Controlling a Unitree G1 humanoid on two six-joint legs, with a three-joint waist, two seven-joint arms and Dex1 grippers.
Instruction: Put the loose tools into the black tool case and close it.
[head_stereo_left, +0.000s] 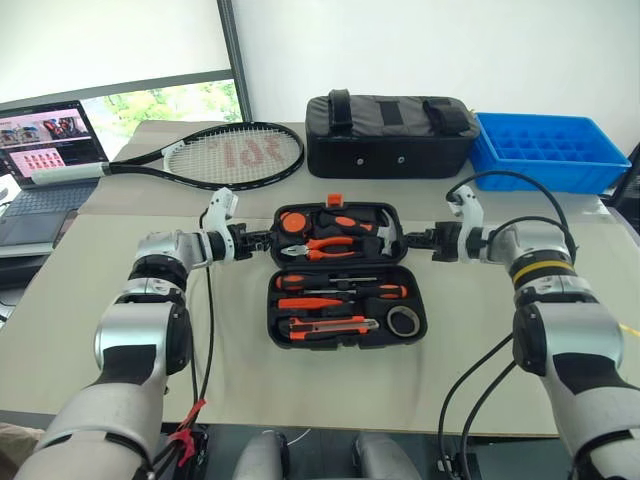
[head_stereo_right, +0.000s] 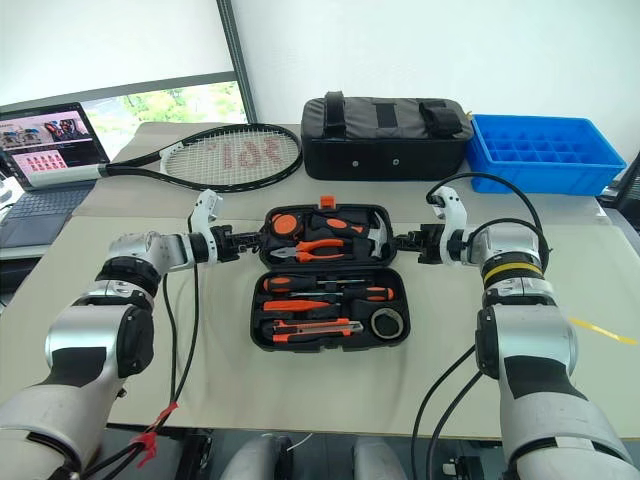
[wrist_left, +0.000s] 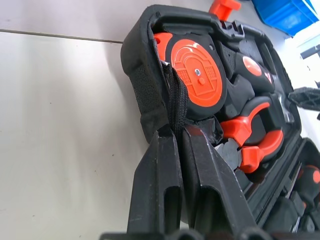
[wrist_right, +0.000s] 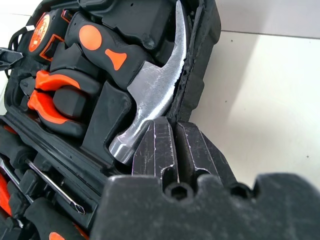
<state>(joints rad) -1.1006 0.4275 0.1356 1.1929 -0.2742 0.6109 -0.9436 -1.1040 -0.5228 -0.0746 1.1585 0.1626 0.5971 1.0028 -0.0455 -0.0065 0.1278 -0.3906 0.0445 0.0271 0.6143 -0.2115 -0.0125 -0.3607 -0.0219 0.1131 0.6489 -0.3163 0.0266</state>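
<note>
The black tool case (head_stereo_left: 345, 345) lies open on the table in front of me, its orange latch (head_stereo_left: 334, 199) on the far edge. The tools sit in its slots: screwdrivers (head_stereo_left: 340, 291), a utility knife (head_stereo_left: 330, 326) and a dark tape roll (head_stereo_left: 404, 321) in the near half, with pliers (head_stereo_left: 325, 246), a tape measure (wrist_left: 197, 75) and a hammer (wrist_right: 150, 95) in the far half. My left gripper (head_stereo_left: 268, 240) is shut on the far half's left rim (wrist_left: 150, 95). On the right rim beside the hammer head, my right gripper (head_stereo_left: 408, 240) is shut too.
A tennis racket (head_stereo_left: 235, 155) lies at the back left, beside a laptop (head_stereo_left: 45, 150). A black fabric bag (head_stereo_left: 388, 135) stands behind the case, and a blue crate (head_stereo_left: 545, 150) sits at the back right. Cables loop from both wrists.
</note>
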